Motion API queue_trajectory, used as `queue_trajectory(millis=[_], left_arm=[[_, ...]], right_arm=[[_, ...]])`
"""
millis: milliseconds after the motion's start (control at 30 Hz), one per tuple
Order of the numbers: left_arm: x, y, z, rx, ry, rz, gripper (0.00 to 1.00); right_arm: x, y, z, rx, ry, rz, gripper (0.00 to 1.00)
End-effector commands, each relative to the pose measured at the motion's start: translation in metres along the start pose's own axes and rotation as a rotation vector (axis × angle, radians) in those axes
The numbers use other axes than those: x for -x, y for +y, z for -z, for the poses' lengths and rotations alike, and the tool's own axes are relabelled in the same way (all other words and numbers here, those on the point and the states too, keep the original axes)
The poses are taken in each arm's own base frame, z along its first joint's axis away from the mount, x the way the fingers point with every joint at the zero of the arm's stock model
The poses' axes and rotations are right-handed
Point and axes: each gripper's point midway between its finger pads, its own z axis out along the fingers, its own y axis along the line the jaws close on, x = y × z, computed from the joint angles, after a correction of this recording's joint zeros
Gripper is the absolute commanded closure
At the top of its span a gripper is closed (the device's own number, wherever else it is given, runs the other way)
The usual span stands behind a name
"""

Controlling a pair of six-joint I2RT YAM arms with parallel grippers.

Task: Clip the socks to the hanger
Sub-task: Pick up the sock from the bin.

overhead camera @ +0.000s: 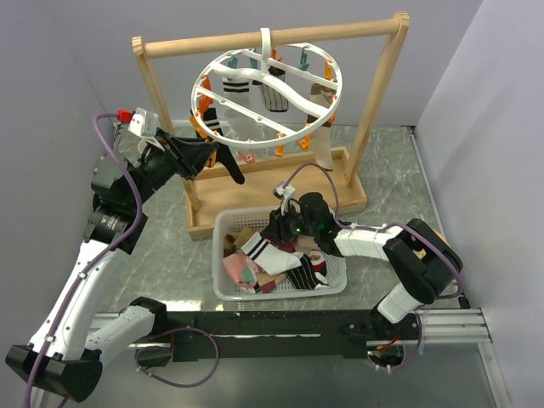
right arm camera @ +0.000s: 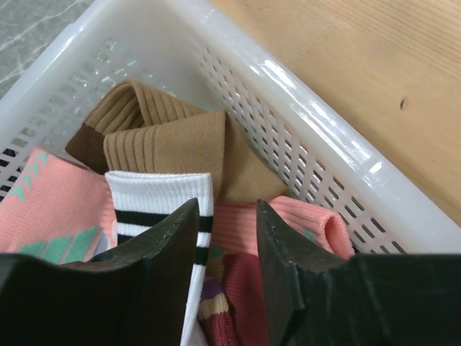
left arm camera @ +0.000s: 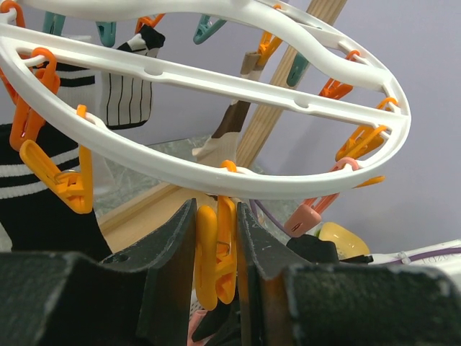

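The hanger [left arm camera: 274, 186] hangs by its hook from the wooden frame [overhead camera: 357, 28], with several socks [overhead camera: 274, 95] already pegged under it. More of them lie heaped in the white basket [overhead camera: 280, 294] just in front of the frame. The left gripper [left arm camera: 216, 209] is raised to the ring's near rim with its 2 jaws clenched on an orange peg [left arm camera: 214, 263], while the right gripper [right arm camera: 227, 209] is down in the basket, jaws released and apart over a white striped sock [right arm camera: 162, 191] and a pink sock [right arm camera: 310, 216].
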Motion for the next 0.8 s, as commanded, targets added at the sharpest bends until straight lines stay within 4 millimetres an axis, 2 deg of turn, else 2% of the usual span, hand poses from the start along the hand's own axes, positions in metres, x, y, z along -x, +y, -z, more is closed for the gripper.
queue_trajectory(millis=[0, 200, 267, 333, 367, 467, 533, 567, 733, 767], left_arm=[[-0.006, -0.005, 0.007, -0.019, 0.029, 0.019, 0.99], [-0.008, -0.006, 0.009, -0.028, 0.031, 0.016, 0.99], [-0.008, -0.005, 0.009, -0.023, 0.036, 0.008, 0.99], [-0.008, -0.004, 0.01, -0.018, 0.035, 0.001, 0.99], [-0.009, -0.003, 0.01, -0.016, 0.034, -0.002, 0.99], [-0.011, -0.001, 0.01, -0.009, 0.037, 0.001, 0.99], [-0.013, -0.001, 0.01, -0.01, 0.042, 0.004, 0.99], [-0.017, 0.001, 0.01, -0.001, 0.062, 0.015, 0.99], [-0.013, 0.0, 0.009, -0.006, 0.052, 0.006, 0.99], [-0.013, 0.0, 0.009, -0.005, 0.05, 0.004, 0.99]], right_arm=[[0.018, 0.006, -0.007, 0.046, -0.05, 0.001, 0.56], [0.01, 0.01, -0.009, 0.064, -0.033, -0.015, 0.56], [0.012, 0.01, -0.009, 0.066, -0.046, -0.017, 0.61], [0.014, 0.012, -0.01, 0.079, -0.049, -0.021, 0.71], [0.016, 0.013, -0.01, 0.083, -0.055, -0.022, 0.82], [0.029, 0.024, -0.005, 0.098, -0.099, -0.005, 0.99], [0.037, 0.031, 0.001, 0.1, -0.131, 0.01, 1.0], [0.048, 0.039, 0.009, 0.107, -0.165, 0.022, 1.0], [0.074, 0.067, 0.034, 0.111, -0.256, 0.084, 1.0], [0.081, 0.077, 0.043, 0.107, -0.29, 0.105, 1.0]])
